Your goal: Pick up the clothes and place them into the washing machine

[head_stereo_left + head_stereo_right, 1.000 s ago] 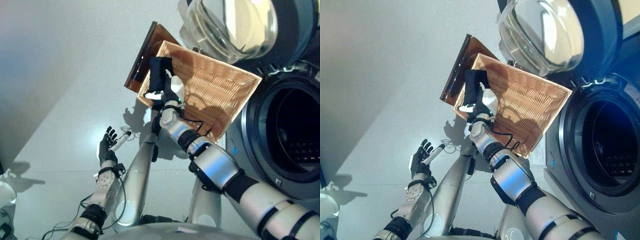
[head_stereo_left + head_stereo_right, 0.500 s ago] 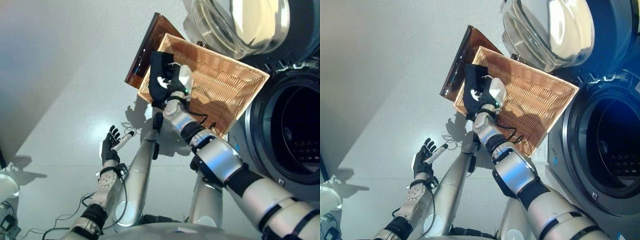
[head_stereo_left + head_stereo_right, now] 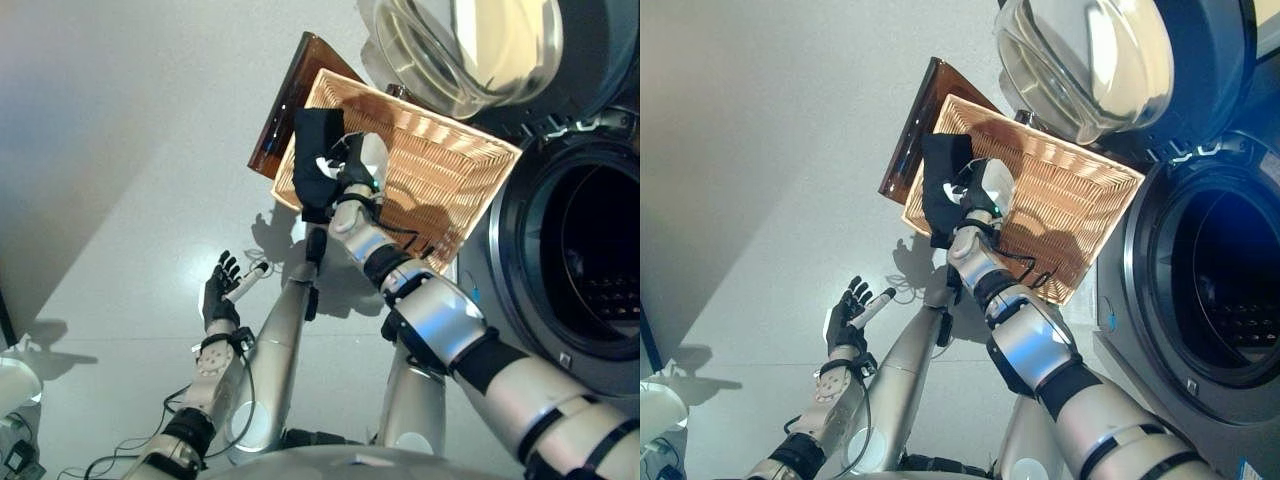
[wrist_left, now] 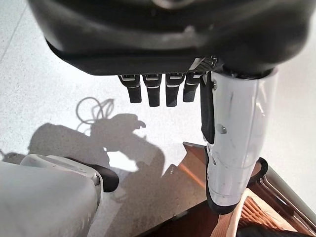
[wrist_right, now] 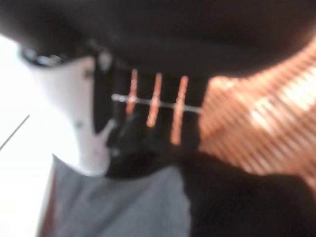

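A black piece of clothing (image 3: 313, 165) hangs at the near-left corner of a woven wicker basket (image 3: 450, 165) on a brown stand. My right hand (image 3: 352, 168) is shut on it, fingers curled into the cloth; the right wrist view shows the dark cloth (image 5: 148, 148) bunched under those fingers, with basket weave (image 5: 256, 123) beside it. The washing machine's round opening (image 3: 590, 255) is dark at the right, its glass door (image 3: 470, 45) swung open above the basket. My left hand (image 3: 218, 295) hovers low over the floor, open and holding nothing, its fingers (image 4: 158, 91) straight.
A flat brown stand top juts out from under the basket's left side. Pale smooth floor (image 3: 130, 150) spreads to the left of the basket. The washing machine's front panel (image 3: 500, 290) stands close against the basket's right end.
My right hand has shifted slightly in the basket's corner, and more of the black cloth now hangs down over the basket's edge. The left hand has stayed put.
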Tool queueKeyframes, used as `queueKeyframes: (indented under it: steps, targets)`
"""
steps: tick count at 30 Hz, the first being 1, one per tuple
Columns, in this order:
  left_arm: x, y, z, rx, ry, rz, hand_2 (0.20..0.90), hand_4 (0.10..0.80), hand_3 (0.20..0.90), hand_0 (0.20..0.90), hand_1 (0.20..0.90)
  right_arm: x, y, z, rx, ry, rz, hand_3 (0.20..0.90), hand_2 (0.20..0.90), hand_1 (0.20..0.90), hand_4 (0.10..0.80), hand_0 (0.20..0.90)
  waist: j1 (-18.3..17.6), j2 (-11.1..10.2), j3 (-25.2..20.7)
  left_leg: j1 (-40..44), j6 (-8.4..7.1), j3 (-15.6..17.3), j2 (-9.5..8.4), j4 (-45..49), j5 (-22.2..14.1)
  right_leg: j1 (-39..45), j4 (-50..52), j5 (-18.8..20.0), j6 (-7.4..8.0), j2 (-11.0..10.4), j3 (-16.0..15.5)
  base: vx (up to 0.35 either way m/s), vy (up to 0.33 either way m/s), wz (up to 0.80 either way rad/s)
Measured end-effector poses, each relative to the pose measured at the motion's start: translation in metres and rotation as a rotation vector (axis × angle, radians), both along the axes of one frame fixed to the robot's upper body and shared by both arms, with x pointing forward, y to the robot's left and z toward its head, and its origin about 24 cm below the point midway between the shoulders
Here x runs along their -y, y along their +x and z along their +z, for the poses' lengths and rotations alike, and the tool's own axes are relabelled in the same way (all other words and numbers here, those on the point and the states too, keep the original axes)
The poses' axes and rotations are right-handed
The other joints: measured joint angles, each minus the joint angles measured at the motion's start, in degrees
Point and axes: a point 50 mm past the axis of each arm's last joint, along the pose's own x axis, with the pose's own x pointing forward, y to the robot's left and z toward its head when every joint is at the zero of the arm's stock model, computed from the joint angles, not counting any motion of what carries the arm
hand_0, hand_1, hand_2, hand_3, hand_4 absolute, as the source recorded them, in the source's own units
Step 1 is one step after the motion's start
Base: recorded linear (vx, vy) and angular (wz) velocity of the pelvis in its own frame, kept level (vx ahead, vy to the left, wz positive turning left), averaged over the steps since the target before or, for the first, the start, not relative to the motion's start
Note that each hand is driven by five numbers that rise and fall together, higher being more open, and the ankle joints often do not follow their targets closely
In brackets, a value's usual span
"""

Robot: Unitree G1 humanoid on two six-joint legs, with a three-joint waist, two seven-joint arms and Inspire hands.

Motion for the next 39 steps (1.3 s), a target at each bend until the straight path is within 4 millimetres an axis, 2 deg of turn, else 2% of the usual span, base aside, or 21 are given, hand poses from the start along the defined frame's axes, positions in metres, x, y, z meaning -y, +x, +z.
queueKeyframes:
  steps: [10, 15, 20, 24, 25, 26, 27, 33, 36, 39]
  targets:
    - [-0.001, -0.001, -0.002, -0.012, 0.005, 0.005, 0.900, 0.800, 0.900, 0.900, 0.900, 0.000, -0.005, -0.012, -0.034, 0.078, -0.004, 0.200, 0.200, 0.200, 0.300, 0.200, -1.07, 0.00, 0.00, 0.27, 0.05, 0.09, -0.01, 0.02, 0.09, 0.29, 0.00, 0.43, -0.46, 0.00, 0.09, 0.004, -0.004, -0.02]
    - [-0.004, -0.002, -0.003, -0.018, 0.008, 0.015, 0.900, 0.800, 0.900, 0.900, 0.900, -0.004, -0.017, -0.029, -0.039, 0.288, 0.038, 0.200, 0.200, 0.200, 0.300, 0.200, -2.05, -0.06, 0.02, 1.98, 0.01, 0.28, 0.01, -0.16, 0.04, 1.85, -0.09, 0.39, -0.42, 0.06, 0.12, 0.011, -0.018, -0.05]
    - [-0.006, -0.004, -0.006, -0.033, 0.010, 0.023, 0.900, 0.800, 0.900, 0.900, 0.900, -0.007, -0.034, -0.041, -0.030, 0.472, 0.106, 0.200, 0.200, 0.200, 0.300, 0.200, -4.05, -0.23, 0.02, 2.87, 0.01, 0.88, 0.15, -0.40, 0.04, 2.64, -0.31, -0.18, 0.23, 0.01, 0.23, 0.047, -0.035, -0.07]
    - [-0.010, -0.007, -0.011, -0.059, 0.015, 0.039, 0.900, 0.800, 0.900, 0.900, 0.900, -0.002, -0.047, -0.058, -0.049, 0.554, 0.107, 0.200, 0.200, 0.200, 0.300, 0.200, -4.72, -1.85, -0.15, 5.00, 0.07, 2.03, 0.16, -1.02, 0.00, 4.01, -1.09, -0.27, 0.33, 0.02, 0.83, 0.013, -0.033, -0.05]
    - [-0.010, -0.007, -0.011, -0.060, 0.013, 0.039, 0.900, 0.800, 0.900, 0.900, 0.900, 0.000, -0.048, -0.059, -0.051, 0.553, 0.113, 0.439, 0.439, 0.439, 0.471, 0.439, -5.43, -1.89, -0.14, 4.99, 0.09, 2.06, 0.19, -1.11, 0.02, 4.00, -1.10, -0.57, 0.62, 0.01, 0.87, 0.006, -0.037, -0.03]
    - [-0.010, -0.008, -0.012, -0.061, 0.012, 0.039, 0.900, 0.800, 0.900, 0.900, 0.900, 0.001, -0.048, -0.059, -0.051, 0.552, 0.119, 0.439, 0.439, 0.439, 0.471, 0.439, -5.79, -1.91, -0.15, 4.99, 0.16, 2.07, 0.50, -1.13, 0.05, 4.03, -1.05, -0.73, 0.73, -0.01, 0.90, 0.000, 0.000, 0.00]
    - [-0.010, -0.008, -0.012, -0.064, 0.009, 0.042, 0.900, 0.800, 0.900, 0.900, 0.900, 0.003, -0.050, -0.061, -0.051, 0.551, 0.115, 0.900, 0.900, 0.900, 0.800, 0.900, -6.11, -2.06, -0.21, 5.07, 0.18, 2.29, 0.56, -1.11, 0.05, 4.07, -1.07, -1.03, 0.75, 0.02, 0.94, 0.003, -0.026, -0.05]
    - [-0.011, -0.002, -0.011, -0.079, 0.071, 0.045, 0.900, 0.800, 0.900, 0.900, 0.900, 0.011, -0.056, -0.072, -0.071, 0.522, 0.109, 0.900, 0.900, 0.900, 0.800, 0.900, -7.41, -2.27, -0.24, 5.91, 0.21, 2.99, 0.60, -1.27, 0.06, 4.42, -1.15, -1.16, 0.66, 0.12, 1.63, 0.003, -0.020, -0.11]
    - [-0.008, 0.005, -0.006, -0.073, 0.164, 0.021, 0.900, 0.800, 0.900, 0.900, 0.900, 0.016, -0.064, -0.084, -0.093, 0.480, 0.121, 0.900, 0.900, 0.900, 0.800, 0.900, -7.75, -2.68, -0.42, 7.61, 0.29, 3.55, 0.29, -2.07, -0.02, 5.25, -1.09, -1.17, 0.67, 0.12, 2.35, 0.009, -0.014, -0.12]
    - [-0.004, 0.018, 0.004, -0.036, 0.230, 0.002, 0.900, 0.800, 0.900, 0.900, 0.900, 0.020, -0.070, -0.093, -0.114, 0.455, 0.114, 0.900, 0.900, 0.900, 0.800, 0.900, -9.62, -3.04, -0.54, 8.25, 0.35, 3.85, 0.19, -2.33, -0.06, 5.66, -1.18, -1.23, 0.74, 0.09, 2.85, 0.011, -0.019, -0.12]
